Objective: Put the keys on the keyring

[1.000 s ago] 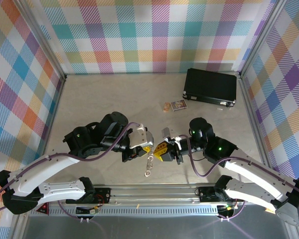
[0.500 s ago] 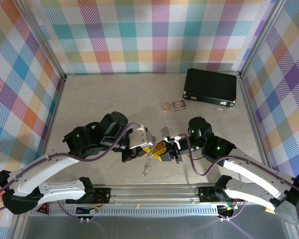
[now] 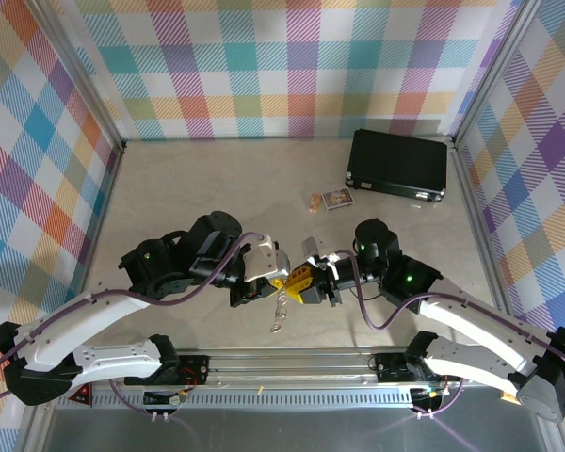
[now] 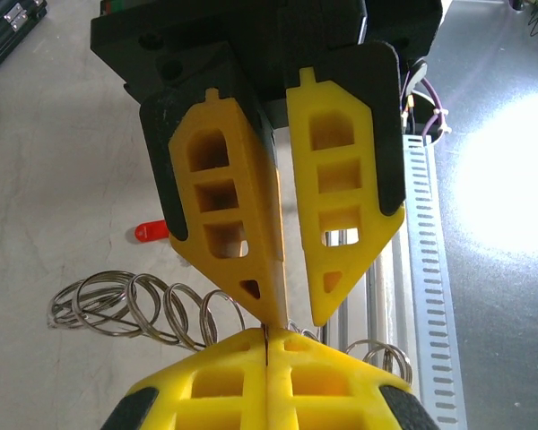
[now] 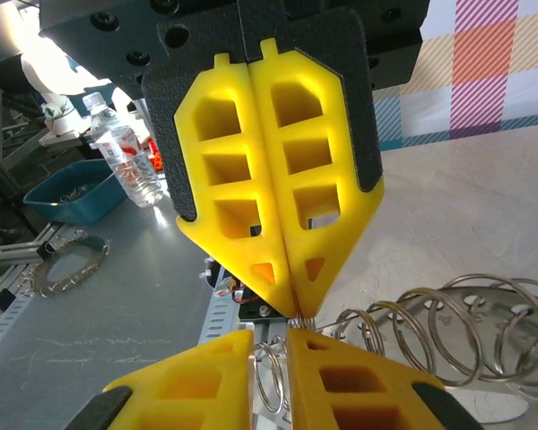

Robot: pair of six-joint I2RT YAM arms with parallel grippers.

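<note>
**Mia:** What does the keyring look like from above?

**Ben:** The keyring [image 3: 280, 311] is thin silver wire. It hangs down over the pale, speckled bench [image 3: 198, 188]. The left pincer [image 3: 277, 282] is just left of the keyring's top. The right pincer [image 3: 299, 282] is just right of it. Both arms are white and black. They bend at the elbow and reach in from the sides, so their yellow tips almost meet. A flat black case [image 3: 398, 165] lies well behind the keyring, to the right.

**Mia:** And from the left wrist?

**Ben:** The left pincer [image 4: 265, 345] has chunky yellow fingers with square holes. They are squeezed tight together, with the keyring's wire caught at the tips. The keyring [image 4: 130, 303] is lots of shiny round loops side by side, like a spring. The right pincer [image 4: 296, 315] points at it with its fingers a little apart. The key [image 4: 152, 231] shows a smooth red plastic end on the bench, just past the keyring.

**Mia:** And from the right wrist?

**Ben:** The right pincer [image 5: 269, 345] has a narrow gap, and one loop stands in it. I cannot tell if the fingers press that loop. The left pincer [image 5: 294, 300] comes down from above, clamped on the wire. The keyring [image 5: 448, 327] spreads out to the right.
</note>
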